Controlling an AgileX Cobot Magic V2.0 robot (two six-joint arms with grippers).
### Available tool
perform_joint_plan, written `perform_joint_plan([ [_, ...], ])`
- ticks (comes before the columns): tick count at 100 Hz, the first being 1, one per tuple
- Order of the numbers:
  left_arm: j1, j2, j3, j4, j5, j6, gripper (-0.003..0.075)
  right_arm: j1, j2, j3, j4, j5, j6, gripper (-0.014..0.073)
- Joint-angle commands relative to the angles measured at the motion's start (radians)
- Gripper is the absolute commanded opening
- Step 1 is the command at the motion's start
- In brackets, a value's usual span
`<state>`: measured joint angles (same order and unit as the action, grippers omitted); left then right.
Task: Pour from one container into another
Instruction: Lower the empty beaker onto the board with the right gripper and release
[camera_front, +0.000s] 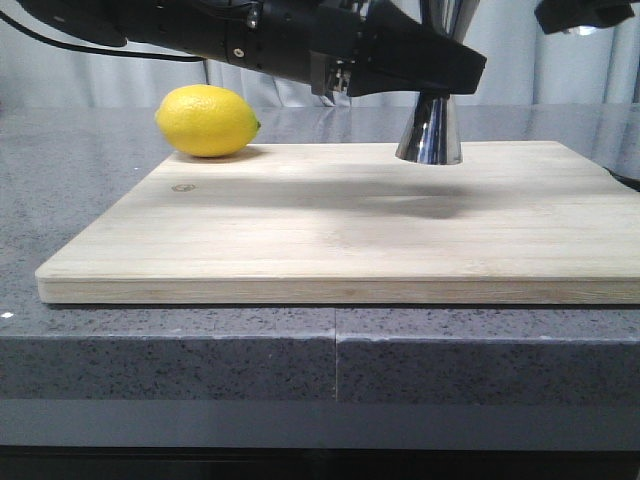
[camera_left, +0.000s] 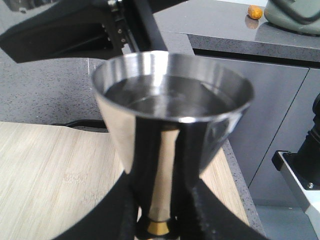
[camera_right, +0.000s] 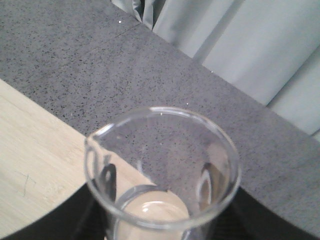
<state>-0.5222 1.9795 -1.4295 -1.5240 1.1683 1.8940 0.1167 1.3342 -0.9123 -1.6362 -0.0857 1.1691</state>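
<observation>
Grey speckled counter (camera_front: 150, 350) carrying a pale wooden board (camera_front: 300, 240), with a lemon (camera_front: 207, 120) at the board's far left corner.

Left hand (camera_left: 160, 215) closed on the narrow waist of the steel jigger (camera_front: 428, 130), fingers on either side just above the gold band. Jigger upright at the board's far right, base held in the air above the wood. Upper cup carrying clear liquid close to the rim.

Right hand (camera_right: 160, 222) clamped low on the glass beaker (camera_right: 162, 170), held upright over the board's edge and the counter beyond, apparently empty.

Judging by that, pour probably finished, with setting down next. Hold the jigger dead level, since so full a cup will slop at any tilt. Lower slowly, land the base flat on the wood, then ease the grip off without nudging the waist. Bring the beaker down well apart from the jigger.

Nothing legible: faint white marks on the beaker wall, unreadable; no brand visible anywhere.
</observation>
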Motion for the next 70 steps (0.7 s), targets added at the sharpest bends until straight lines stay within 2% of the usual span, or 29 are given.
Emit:
perform_joint_plan([
  [1, -0.008, -0.066, -0.032, -0.077, 0.11, -0.007, -0.0021, -0.067, -0.018, -0.017, 0.027, -0.117, 0.018, 0.0272],
  [21, -0.006, -0.066, -0.032, -0.077, 0.11, -0.007, -0.0021, -0.207, 0.012, 0.02, 0.085, -0.371, 0.014, 0.0272],
  [34, -0.006, -0.066, -0.032, -0.077, 0.11, -0.007, -0.0021, -0.252, 0.053, 0.029, 0.193, -0.502, -0.065, 0.0272],
  [51, -0.006, -0.066, -0.032, -0.077, 0.11, -0.007, -0.0021, -0.251, 0.117, 0.031, 0.277, -0.583, -0.134, 0.0272],
  [70, -0.006, -0.066, -0.032, -0.077, 0.11, -0.007, -0.0021, -0.251, 0.179, 0.031, 0.32, -0.611, -0.198, 0.0272],
])
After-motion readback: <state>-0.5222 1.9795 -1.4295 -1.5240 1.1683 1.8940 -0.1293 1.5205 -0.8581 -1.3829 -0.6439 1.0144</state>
